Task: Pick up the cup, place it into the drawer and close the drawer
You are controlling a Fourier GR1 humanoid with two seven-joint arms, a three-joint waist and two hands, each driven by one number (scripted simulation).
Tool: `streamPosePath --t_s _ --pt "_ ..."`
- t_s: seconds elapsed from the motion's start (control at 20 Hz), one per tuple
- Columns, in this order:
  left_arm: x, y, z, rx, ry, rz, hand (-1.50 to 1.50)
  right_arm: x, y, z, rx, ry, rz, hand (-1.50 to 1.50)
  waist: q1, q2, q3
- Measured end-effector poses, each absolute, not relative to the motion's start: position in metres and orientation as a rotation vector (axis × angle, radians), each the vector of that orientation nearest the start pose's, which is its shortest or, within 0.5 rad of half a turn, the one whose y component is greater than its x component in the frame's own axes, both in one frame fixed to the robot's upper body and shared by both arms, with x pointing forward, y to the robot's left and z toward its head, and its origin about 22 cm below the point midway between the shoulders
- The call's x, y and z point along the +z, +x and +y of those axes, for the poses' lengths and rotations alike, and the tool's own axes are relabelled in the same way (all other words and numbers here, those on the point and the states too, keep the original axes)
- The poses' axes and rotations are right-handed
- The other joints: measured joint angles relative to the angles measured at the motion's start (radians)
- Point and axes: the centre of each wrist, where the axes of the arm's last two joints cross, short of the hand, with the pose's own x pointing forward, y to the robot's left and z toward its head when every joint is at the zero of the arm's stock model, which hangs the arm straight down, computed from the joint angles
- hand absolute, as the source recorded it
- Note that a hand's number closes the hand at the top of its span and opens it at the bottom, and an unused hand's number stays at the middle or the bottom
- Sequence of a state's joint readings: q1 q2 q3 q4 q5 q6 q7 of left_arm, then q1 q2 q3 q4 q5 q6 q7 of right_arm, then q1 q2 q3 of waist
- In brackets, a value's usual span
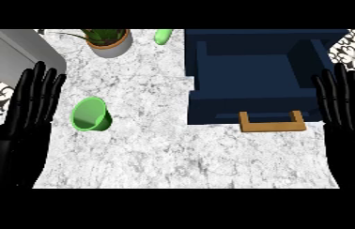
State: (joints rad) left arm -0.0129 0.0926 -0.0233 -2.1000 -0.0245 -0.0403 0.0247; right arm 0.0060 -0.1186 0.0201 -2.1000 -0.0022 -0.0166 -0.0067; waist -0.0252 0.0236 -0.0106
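Cup in bright green, out on the left part of the marble counter. Its mouth is wide open to us, it has plain thin walls and no handle that I can see. It seems to lean a little, though I can't say for sure.

Just beside it, at the view's left edge, the left hand rests with fingers straight up, released and holding nothing, not touching the cup. So by my read the pick-up hasn't begun, and this is the very first step. The next move calls for that nearer hand to come over and wrap around the cup's wall, then carry it well to the right.

The dark blue drawer over there stands pulled open, its wooden handle facing us and well apart from the cup. The right hand rests at the right edge beside it, fingers up, released too, and well placed for the push shut later.

Further back are a potted plant, a small green object and a grey block in the corner.
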Motion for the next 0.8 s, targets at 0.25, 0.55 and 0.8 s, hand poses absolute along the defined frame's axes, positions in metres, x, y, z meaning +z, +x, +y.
streamPosePath --t_s 0.25,0.55,0.8 --pt "0.126 0.227 0.263 -0.235 -0.111 -2.083 -1.50 0.125 0.214 -0.238 0.117 -0.052 -2.106 -1.50 0.018 -0.016 0.007" --pt "0.106 0.243 0.296 -0.108 -0.288 -1.924 -1.50 0.122 0.221 -0.240 0.213 0.033 -2.007 -1.50 0.024 -0.019 0.009" --pt "0.084 0.265 0.320 -0.054 -0.330 -1.849 -1.50 0.121 0.232 -0.237 0.243 0.061 -1.966 -1.50 0.023 -0.021 0.010"
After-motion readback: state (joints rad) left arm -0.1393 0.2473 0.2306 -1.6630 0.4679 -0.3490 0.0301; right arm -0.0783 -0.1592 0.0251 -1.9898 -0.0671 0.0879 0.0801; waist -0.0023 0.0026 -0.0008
